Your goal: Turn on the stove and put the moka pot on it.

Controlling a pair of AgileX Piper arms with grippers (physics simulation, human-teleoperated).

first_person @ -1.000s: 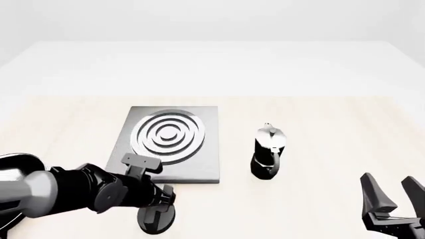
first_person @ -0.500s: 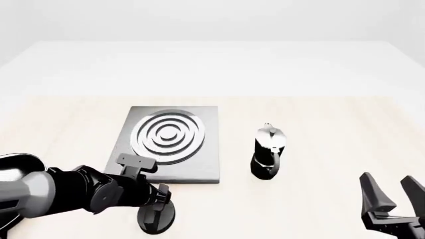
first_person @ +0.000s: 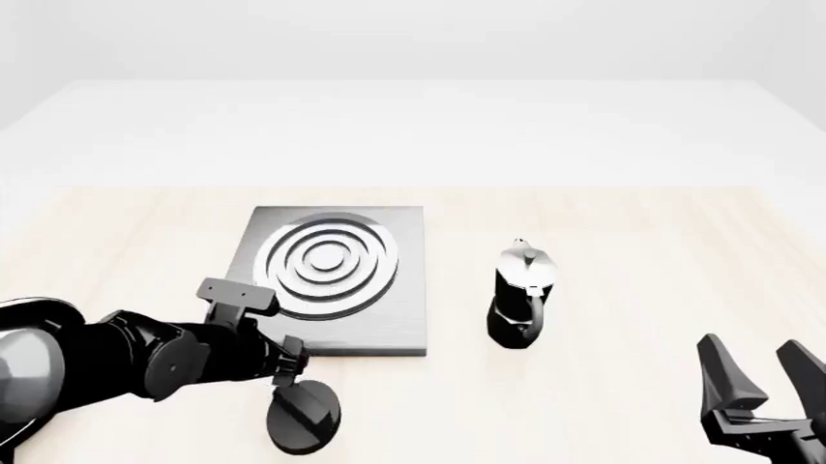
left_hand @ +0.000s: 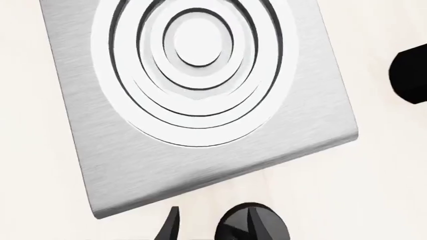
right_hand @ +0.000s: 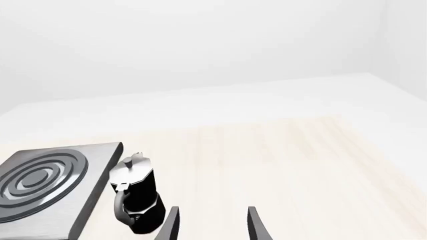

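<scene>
Neither step looks finished: my left end effector (first_person: pixel 286 365) sits open by the knob (first_person: pixel 304 419), the right end effector (first_person: pixel 764 379) is open and empty, and the moka pot (first_person: pixel 521 292) stands beside the stove (first_person: pixel 331 280).

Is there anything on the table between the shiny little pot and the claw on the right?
No. In the front view only bare table lies between the moka pot and the right claw.

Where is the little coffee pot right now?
In the front view the moka pot stands upright on the table, just right of the stove slab and not on it, ahead and to the left of the right gripper.
</scene>
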